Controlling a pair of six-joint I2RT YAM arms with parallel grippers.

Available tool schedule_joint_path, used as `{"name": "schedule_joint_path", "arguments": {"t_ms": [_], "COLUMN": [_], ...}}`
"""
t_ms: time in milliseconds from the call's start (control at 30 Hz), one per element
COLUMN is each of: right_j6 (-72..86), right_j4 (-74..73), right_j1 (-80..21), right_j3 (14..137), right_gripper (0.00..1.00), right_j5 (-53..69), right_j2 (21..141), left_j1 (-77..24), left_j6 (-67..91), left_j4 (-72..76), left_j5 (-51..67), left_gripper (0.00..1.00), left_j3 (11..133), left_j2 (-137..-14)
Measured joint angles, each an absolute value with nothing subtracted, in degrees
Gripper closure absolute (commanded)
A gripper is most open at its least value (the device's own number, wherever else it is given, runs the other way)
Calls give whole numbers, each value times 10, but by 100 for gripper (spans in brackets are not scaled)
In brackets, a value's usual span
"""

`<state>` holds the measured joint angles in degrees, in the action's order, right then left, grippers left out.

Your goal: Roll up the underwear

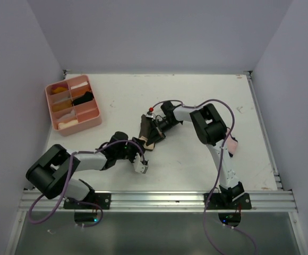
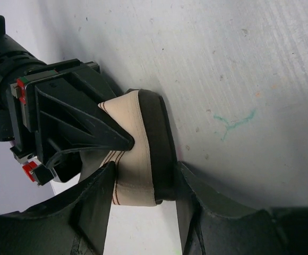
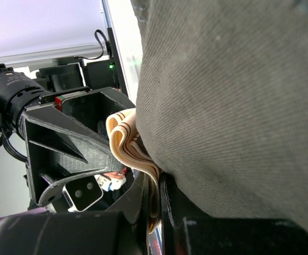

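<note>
The underwear is a dark olive-brown garment with a pale band edged by thin dark lines, folded into a narrow bundle at the table's middle. My left gripper comes at it from the near side. In the left wrist view the bundle sits between both fingers, which press its pale and dark sides. My right gripper holds the near end. In the right wrist view its jaws are shut on the pale striped band, and olive cloth fills the right side.
A pink compartment tray holding small cloth items stands at the back left. A small pale pink piece lies by the right arm's forearm. Raised rails run along the table's right edge and near edge.
</note>
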<state>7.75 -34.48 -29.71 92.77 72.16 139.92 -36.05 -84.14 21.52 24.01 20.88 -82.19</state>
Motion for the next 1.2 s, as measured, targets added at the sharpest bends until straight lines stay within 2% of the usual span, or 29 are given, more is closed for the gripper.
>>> {"name": "schedule_joint_path", "arguments": {"t_ms": [100, 133, 233, 267, 333, 400, 433, 700, 767, 833, 933, 1000, 1200], "right_j6": [77, 77, 78, 79, 81, 83, 83, 45, 26, 7, -24, -44, -103], "right_j4": [-345, -345, -345, -344, -342, -340, -340, -375, -382, -382, -379, -377, -326], "right_j1": [-297, -297, -297, -297, -295, -293, -292, -257, -234, -211, -187, -182, -188], "right_j3": [928, 928, 928, 927, 924, 918, 915, 909, 909, 904, 870, 835, 701], "right_gripper": [100, 100, 100, 91, 78, 71, 63, 38, 35, 26, 20, 1, 1], "right_j5": [722, 722, 722, 721, 720, 711, 703, 579, 544, 519, 491, 480, 456], "right_j2": [1399, 1399, 1399, 1399, 1395, 1388, 1382, 1301, 1280, 1258, 1213, 1175, 1023], "left_j1": [-365, -367, -371, -372, -372, -371, -370, -352, -347, -342, -329, -317, -272], "left_j6": [-846, -845, -833, -829, -819, -810, -806, -802, -804, -801, -785, -775, -768], "left_j4": [204, 196, 151, 128, 74, 25, -1, -209, -268, -317, -396, -459, -615], "left_j5": [234, 231, 220, 218, 219, 226, 232, 317, 344, 367, 401, 434, 530], "left_gripper": [62, 80, 100, 100, 100, 100, 100, 100, 100, 100, 100, 100, 100], "left_j3": [218, 223, 251, 265, 296, 328, 343, 454, 491, 532, 609, 673, 812], "left_j2": [-828, -832, -842, -844, -848, -855, -858, -892, -918, -947, -1008, -1061, -1195]}}
